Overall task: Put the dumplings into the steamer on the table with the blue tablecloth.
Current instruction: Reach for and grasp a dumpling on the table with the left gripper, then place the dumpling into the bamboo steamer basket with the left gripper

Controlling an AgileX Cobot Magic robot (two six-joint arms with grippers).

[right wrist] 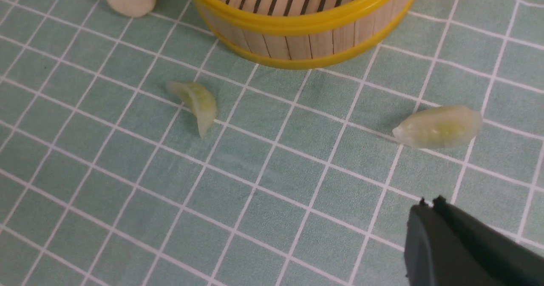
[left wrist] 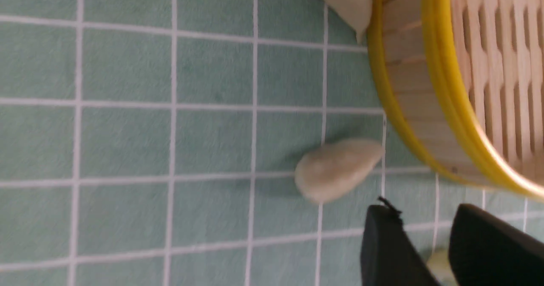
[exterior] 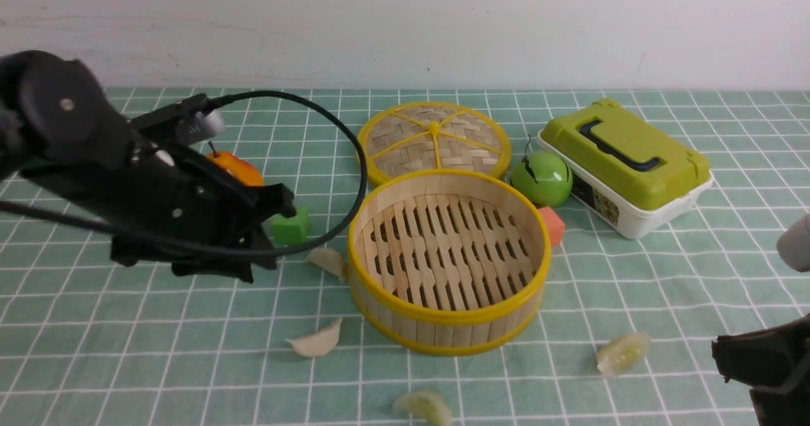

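Note:
The steamer [exterior: 446, 258] stands empty mid-table on the blue tablecloth [exterior: 158, 350]. Several dumplings lie on the cloth around it. One dumpling [exterior: 329, 263] leans at the steamer's left wall. A second dumpling [exterior: 316, 342] is front left and a third dumpling [exterior: 425, 407] sits at the front edge. Another dumpling [exterior: 623, 353] lies front right. My left gripper [left wrist: 423, 211] hovers open and empty left of the steamer [left wrist: 425, 86], close to a pale dumpling [left wrist: 335, 169]. My right gripper [right wrist: 429, 203] is shut and empty, near a greenish dumpling [right wrist: 437, 126].
The woven lid [exterior: 433, 138] lies behind the steamer. A green apple [exterior: 541, 178], an orange cube [exterior: 552, 225] and a green-lidded box [exterior: 623, 160] stand to the right. A green cube [exterior: 294, 225] and an orange fruit [exterior: 237, 168] sit by my left arm.

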